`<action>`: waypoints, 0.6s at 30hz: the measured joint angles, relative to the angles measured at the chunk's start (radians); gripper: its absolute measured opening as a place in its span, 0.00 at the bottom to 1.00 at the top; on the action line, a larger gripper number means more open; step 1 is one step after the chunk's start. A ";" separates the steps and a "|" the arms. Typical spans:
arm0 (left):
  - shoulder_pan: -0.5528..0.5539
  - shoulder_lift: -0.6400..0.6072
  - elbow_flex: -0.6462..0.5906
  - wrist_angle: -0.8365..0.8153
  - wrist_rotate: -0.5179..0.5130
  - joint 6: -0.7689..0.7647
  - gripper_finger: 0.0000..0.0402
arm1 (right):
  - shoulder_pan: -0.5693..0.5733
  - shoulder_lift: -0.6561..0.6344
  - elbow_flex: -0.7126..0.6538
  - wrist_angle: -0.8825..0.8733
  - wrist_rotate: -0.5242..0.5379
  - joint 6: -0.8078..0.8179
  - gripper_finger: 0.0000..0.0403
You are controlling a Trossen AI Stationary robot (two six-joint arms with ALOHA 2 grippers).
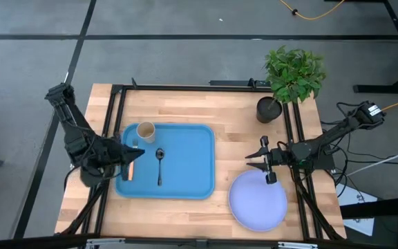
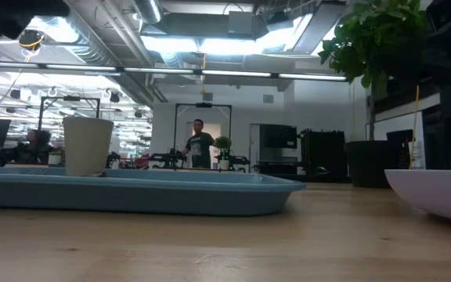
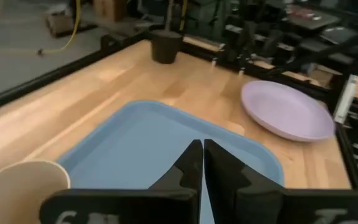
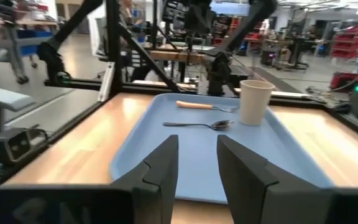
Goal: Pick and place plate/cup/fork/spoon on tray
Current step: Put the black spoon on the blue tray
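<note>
A: High view?
B: Tray (image 1: 185,173) sits left of centre on the surface (image 1: 233,128). Cup (image 1: 146,131) upright in the tray's far-left corner. Spoon (image 1: 159,164) lies mid-tray, bowl toward the far edge. Fork (image 1: 130,160) at the tray's left rim, handle toward the near edge, mostly under the left hand (image 1: 131,156). Plate (image 1: 258,200) off the tray, near the surface's near-right corner. Right hand (image 1: 262,160) hangs over the plate's far rim. Plant pot (image 1: 269,108) at the far-right corner.

A: Low view?
B: Cup (image 2: 88,146) stands on the tray (image 2: 139,192) at left. Plate rim (image 2: 433,194) at right, resting on the surface (image 2: 225,243). Pot (image 2: 365,163) behind it. A person (image 2: 200,146) stands far back in the room.

A: Left wrist?
B: Fingers (image 3: 190,169) pressed together, no gap, nothing visible between them. They hover over the tray (image 3: 142,140). Cup (image 3: 23,190) close beside. Plate (image 3: 286,111) well beyond the tray, apart from it. Pot (image 3: 166,46) at the far corner.

A: Right wrist?
B: Fingers (image 4: 163,165) spread, holding nothing. Beyond them the tray (image 4: 204,152) carries the spoon (image 4: 199,125), the fork (image 4: 205,106) behind it, and the cup (image 4: 255,102) upright. Fork and spoon lie roughly parallel, not touching. Left arm (image 4: 218,68) stands over the tray's far rim.
</note>
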 joint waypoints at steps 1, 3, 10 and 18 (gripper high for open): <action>0.029 0.005 0.000 0.022 0.023 0.018 0.01 | 0.000 -0.010 0.000 -0.010 0.009 0.000 0.29; 0.089 0.015 0.000 0.076 0.076 0.071 0.00 | 0.000 -0.021 0.000 -0.028 0.022 -0.001 0.29; 0.248 0.022 0.000 0.307 0.254 0.309 0.00 | 0.000 -0.028 0.000 -0.038 0.100 -0.055 0.29; 0.371 0.022 0.001 0.333 0.430 0.334 0.00 | 0.000 -0.028 0.000 -0.038 0.130 0.032 0.29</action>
